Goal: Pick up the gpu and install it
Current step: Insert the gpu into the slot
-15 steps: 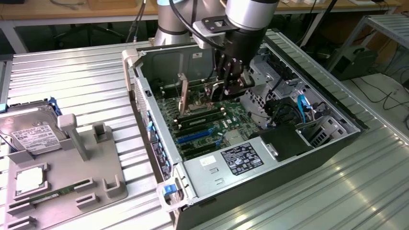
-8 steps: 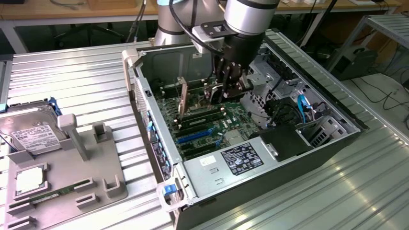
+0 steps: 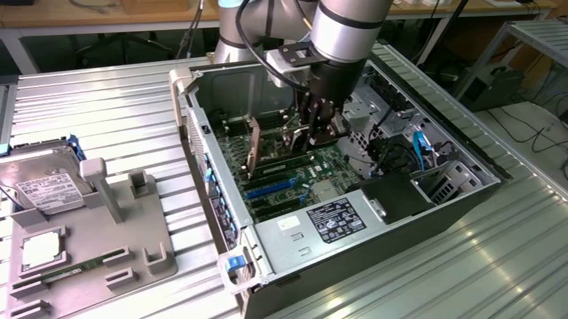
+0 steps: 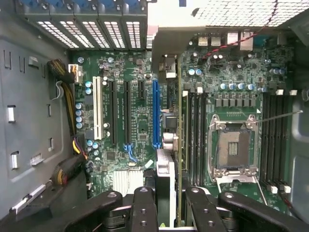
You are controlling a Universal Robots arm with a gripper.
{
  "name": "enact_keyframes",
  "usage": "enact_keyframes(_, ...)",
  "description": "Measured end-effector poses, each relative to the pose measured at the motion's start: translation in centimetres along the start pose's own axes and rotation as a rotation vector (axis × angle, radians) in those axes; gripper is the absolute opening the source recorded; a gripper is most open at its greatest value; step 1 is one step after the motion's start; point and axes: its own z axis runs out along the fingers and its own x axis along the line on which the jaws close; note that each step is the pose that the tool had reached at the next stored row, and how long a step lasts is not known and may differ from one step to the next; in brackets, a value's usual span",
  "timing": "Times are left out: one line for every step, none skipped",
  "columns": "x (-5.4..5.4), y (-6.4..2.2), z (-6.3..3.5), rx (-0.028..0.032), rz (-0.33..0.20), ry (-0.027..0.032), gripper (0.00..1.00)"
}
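Observation:
I have reached down into the open computer case (image 3: 461, 143), over the green motherboard (image 4: 135, 116). The gpu (image 4: 169, 169) is a thin card seen edge-on between my fingers, running along the board just beside the long blue slot (image 4: 155, 113). In the exterior view the gpu (image 3: 255, 149) stands upright inside the case, at the exterior view's left of my gripper (image 3: 315, 136). My gripper (image 4: 170, 200) is shut on the card, one black finger (image 4: 144, 208) on each side. Whether the card's lower edge touches the slot cannot be told.
A CPU socket (image 4: 234, 147) and memory slots (image 4: 195, 130) lie beside the card. Cable bundles (image 4: 72, 145) run along the case wall. Outside the case, a grey fixture (image 3: 89, 246) holds a hard drive (image 3: 40, 183) and a green memory stick (image 3: 66, 271). The power supply (image 3: 333, 219) fills the near corner.

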Motion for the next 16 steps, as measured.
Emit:
enact_keyframes(0.1,0.02,0.17,-0.0002,0.0,0.0,0.28)
enact_keyframes(0.2,0.02,0.28,-0.0004,0.0,0.0004,0.28)
enact_keyframes(0.3,0.02,0.37,-0.0005,0.0,0.0004,0.28)
enact_keyframes(0.4,0.02,0.51,-0.0003,0.0,0.0,0.28)
enact_keyframes(0.4,0.04,0.68,-0.001,0.0,0.0,0.28)
enact_keyframes(0.4,0.05,0.86,-0.0011,0.0,0.0002,0.28)
enact_keyframes(0.4,0.29,1.03,-0.0011,0.0,0.0001,0.28)
enact_keyframes(0.5,0.33,1.02,-0.0007,0.0,0.0016,0.28)
enact_keyframes(0.5,0.38,1.05,-0.0004,0.0,0.0012,0.28)
enact_keyframes(0.5,0.42,1.11,-0.0001,0.0,0.0014,0.28)
enact_keyframes(0.5,0.43,1.25,-0.0002,0.0,0.0013,0.28)
enact_keyframes(0.5,0.53,1.42,-0.0003,0.0,0.0012,0.28)
enact_keyframes(0.5,0.6,1.57,-0.0018,0.0,0.0014,0.28)
enact_keyframes(0.5,0.62,1.66,-0.0034,0.0,0.0013,0.28)
enact_keyframes(0.5,0.69,1.75,-0.0058,0.0,0.0016,0.28)
enact_keyframes(0.5,0.92,1.82,-0.0073,0.0,0.0021,0.28)
